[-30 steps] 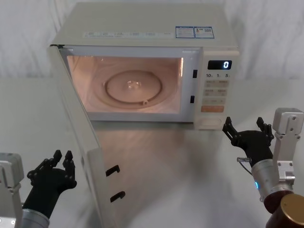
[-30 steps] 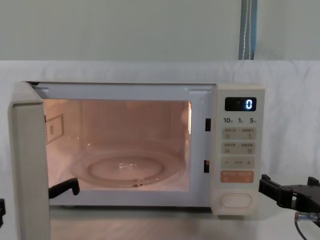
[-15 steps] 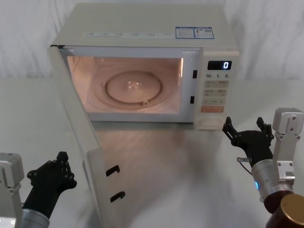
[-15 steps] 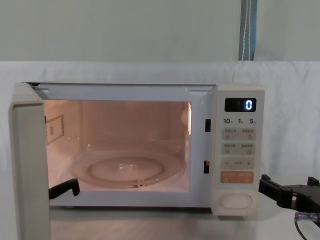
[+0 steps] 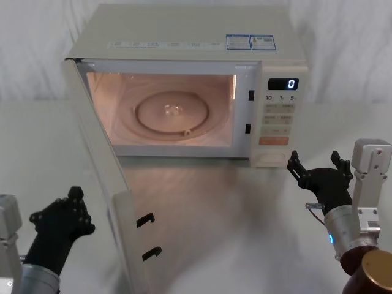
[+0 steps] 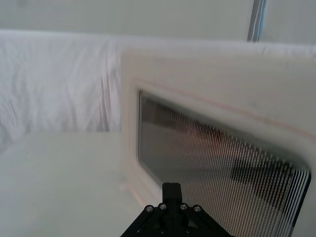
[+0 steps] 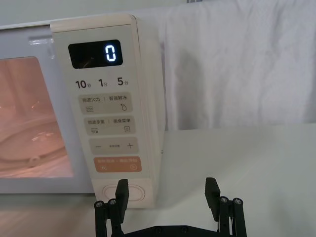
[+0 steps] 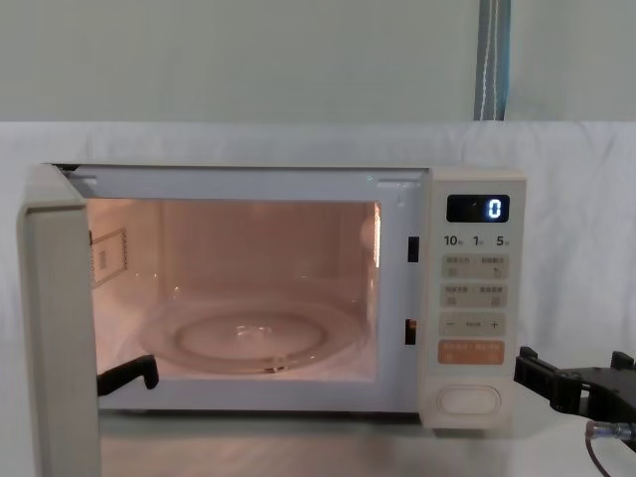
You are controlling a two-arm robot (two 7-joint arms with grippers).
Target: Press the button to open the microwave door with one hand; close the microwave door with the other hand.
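Microwave door [image 5: 101,177] is standing wide open; my left pincer [image 5: 73,205], fingers pressed together, is hovering outside it. My right pincer [image 5: 320,168] is waiting spread beside the button [image 5: 270,160].

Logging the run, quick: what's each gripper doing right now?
Left gripper: shut, empty, beside the open microwave door.
Right gripper: open, empty, near the button.

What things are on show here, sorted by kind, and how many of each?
Microwave, its microwave door swung open: 1
Glass turntable inside: 1
Black grippers: 2, left gripper and right gripper
Total: 4
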